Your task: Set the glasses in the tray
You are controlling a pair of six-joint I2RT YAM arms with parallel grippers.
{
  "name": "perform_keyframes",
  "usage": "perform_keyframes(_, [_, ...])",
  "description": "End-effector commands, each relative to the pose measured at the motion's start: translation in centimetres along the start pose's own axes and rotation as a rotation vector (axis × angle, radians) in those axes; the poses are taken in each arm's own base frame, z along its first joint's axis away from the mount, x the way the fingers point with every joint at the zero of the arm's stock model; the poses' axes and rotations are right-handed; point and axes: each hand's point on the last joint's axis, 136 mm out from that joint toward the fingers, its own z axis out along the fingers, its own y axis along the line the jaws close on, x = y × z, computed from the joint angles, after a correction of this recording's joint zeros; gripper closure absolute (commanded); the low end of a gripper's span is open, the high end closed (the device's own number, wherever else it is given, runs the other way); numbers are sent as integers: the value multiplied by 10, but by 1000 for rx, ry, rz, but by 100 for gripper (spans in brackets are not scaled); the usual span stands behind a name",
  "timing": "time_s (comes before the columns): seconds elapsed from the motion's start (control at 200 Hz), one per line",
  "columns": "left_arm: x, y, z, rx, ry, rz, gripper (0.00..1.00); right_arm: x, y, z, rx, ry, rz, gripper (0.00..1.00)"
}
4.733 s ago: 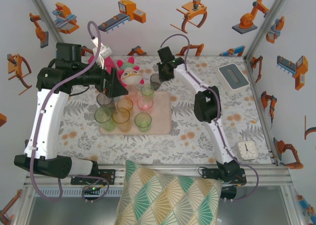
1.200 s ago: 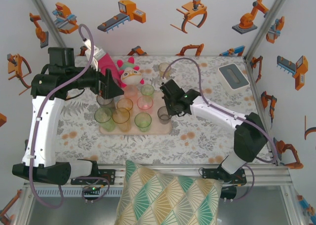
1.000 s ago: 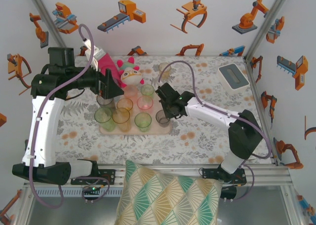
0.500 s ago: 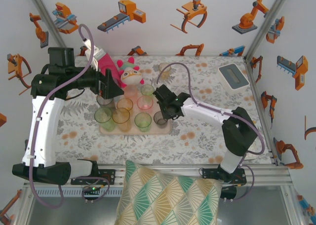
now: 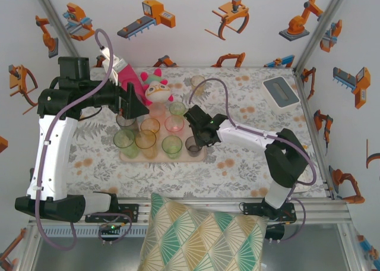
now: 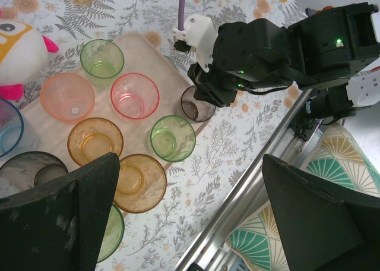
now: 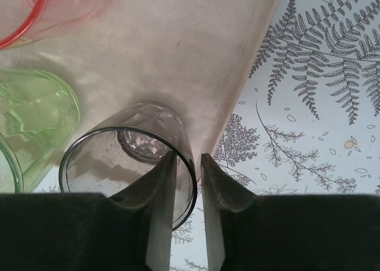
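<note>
Comes from beyond the far edge of the tray (image 7: 178,45) to its near right corner: right hand (image 7: 189,158) astride the rim of the smoky grey glass (image 7: 119,158) standing there, one finger inside, one outside. Not clenched but part open. Left hand (image 6: 189,157) spread wide.

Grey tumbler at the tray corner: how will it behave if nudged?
The grey tumbler looks thin-walled, so probably light and fairly stiff. Glossy surface, likely slippery for the right claw straddling its wall. Mouth wider than base, close to the tray rim: a sideways nudge may tip it.
</note>
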Motion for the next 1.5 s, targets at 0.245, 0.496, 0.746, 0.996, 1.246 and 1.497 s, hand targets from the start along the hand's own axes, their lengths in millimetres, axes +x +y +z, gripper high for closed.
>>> perform_keyframes(0.245, [-11, -7, -7, 14, -32, 15, 3, -22, -1, -42, -1, -63, -23, 63])
perform_keyframes(0.496, [-11, -6, -7, 14, -30, 15, 3, -75, -15, -92, -36, -162, -5, 59])
perform_keyframes(0.746, [-15, -6, -7, 19, -34, 17, 3, -146, -58, -91, -4, -244, 67, 57])
perform_keyframes(0.996, [-13, -2, -2, 23, -22, 5, 3, -219, -100, -52, 0, -341, 146, 55])
perform_keyframes(1.246, [-14, 0, -1, 20, -14, 0, 3, -260, -110, -2, -5, -397, 158, 55])
perform_keyframes(1.497, [-11, 3, -1, 9, -6, -4, 3, -274, -122, 26, 8, -406, 179, 55])
